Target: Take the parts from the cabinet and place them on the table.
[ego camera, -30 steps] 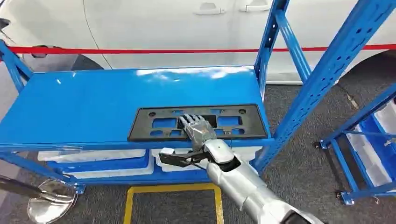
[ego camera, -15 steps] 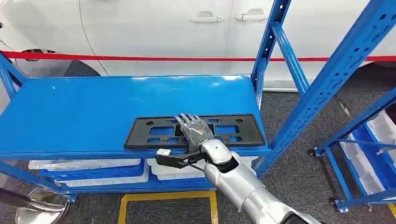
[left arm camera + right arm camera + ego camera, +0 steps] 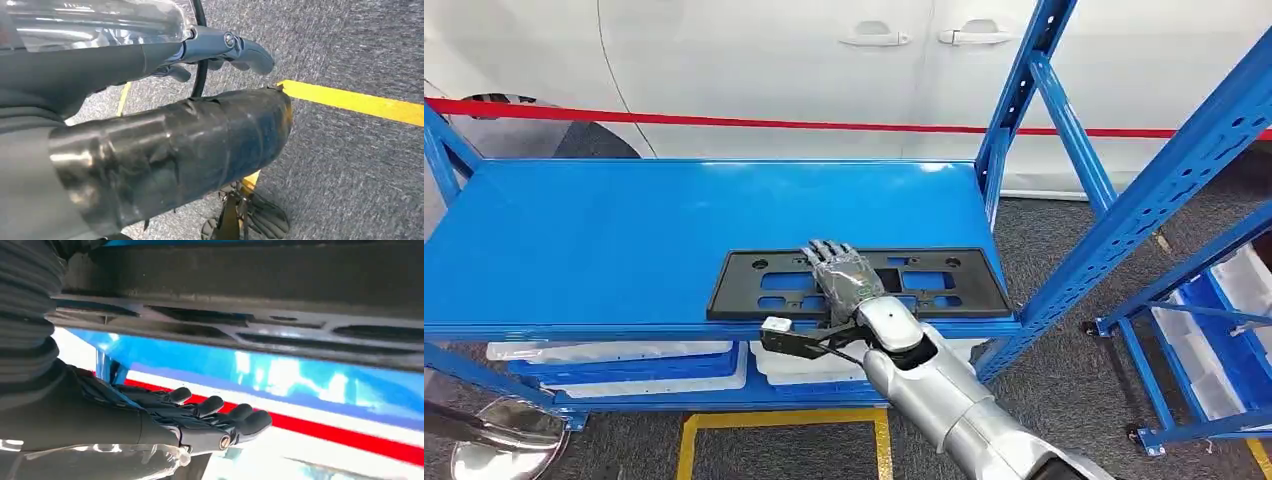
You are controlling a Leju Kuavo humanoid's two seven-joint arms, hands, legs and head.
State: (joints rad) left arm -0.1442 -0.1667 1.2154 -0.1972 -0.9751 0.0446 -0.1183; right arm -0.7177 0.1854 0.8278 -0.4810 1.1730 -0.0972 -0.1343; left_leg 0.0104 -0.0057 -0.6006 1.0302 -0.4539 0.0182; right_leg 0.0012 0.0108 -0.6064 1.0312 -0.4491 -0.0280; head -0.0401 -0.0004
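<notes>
A flat black plate-shaped part [image 3: 944,280] with rectangular cut-outs lies near the front edge of the blue cabinet shelf [image 3: 624,240]. My right hand [image 3: 844,280] lies over the middle of the part, fingers stretched out forward, with the silver arm coming up from below. In the right wrist view the part [image 3: 250,285] runs across close to the straight, spread fingers [image 3: 220,415], with a slim gap showing between them. My left hand [image 3: 150,100] hangs over the grey carpet, thumb [image 3: 175,150] and fingers [image 3: 245,50] apart with nothing in them.
A blue upright [image 3: 1014,110] stands at the shelf's right end. White bins [image 3: 624,355] sit on the level below. A second blue rack [image 3: 1204,330] stands to the right. Behind are a red strap [image 3: 724,122] and a white car. Yellow floor tape [image 3: 774,420] marks the carpet.
The whole picture has shifted, so the head camera has moved. My right hand has moved slightly forward over the black part, and the part keeps its place on the shelf.
</notes>
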